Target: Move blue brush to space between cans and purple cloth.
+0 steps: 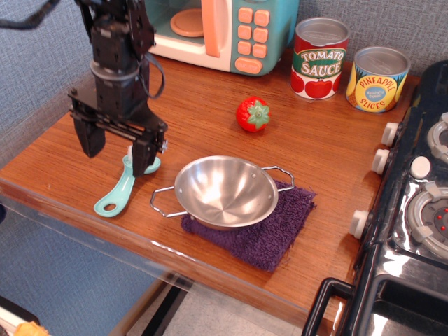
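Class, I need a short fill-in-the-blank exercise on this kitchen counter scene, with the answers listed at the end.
1. The steel bowl sits on the ____ cloth.
2. The open gripper is over the head of the blue ____.
3. The toy strawberry lies on the counter between the bowl and the toy ____.
4. The yellow can is labelled Pineapple ____.

Answers: purple; brush; microwave; Slices
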Motion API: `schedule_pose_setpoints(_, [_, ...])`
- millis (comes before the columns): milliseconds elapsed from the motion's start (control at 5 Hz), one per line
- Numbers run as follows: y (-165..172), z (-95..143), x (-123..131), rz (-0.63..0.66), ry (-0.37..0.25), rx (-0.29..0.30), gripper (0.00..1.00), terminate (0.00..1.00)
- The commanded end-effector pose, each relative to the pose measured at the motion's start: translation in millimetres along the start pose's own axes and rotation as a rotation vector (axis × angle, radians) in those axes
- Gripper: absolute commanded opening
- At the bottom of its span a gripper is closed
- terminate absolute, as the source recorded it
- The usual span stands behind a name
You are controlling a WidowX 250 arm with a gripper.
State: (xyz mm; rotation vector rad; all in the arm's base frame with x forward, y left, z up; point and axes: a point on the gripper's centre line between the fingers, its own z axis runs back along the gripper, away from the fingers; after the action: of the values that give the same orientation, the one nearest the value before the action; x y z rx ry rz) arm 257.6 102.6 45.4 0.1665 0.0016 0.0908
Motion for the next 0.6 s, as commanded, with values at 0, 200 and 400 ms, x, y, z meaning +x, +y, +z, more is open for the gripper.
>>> schedule_pose_setpoints(0, [16,-23,6,0.029,0.022,-0.014,1.0,0.0])
schedule_pose_setpoints(200, [19,-37,3,0.03,0.031,-0.041,1.0,0.0])
schedule_pose_setpoints(400, [18,-45,3,0.012,-0.008,-0.073,1.0,0.0])
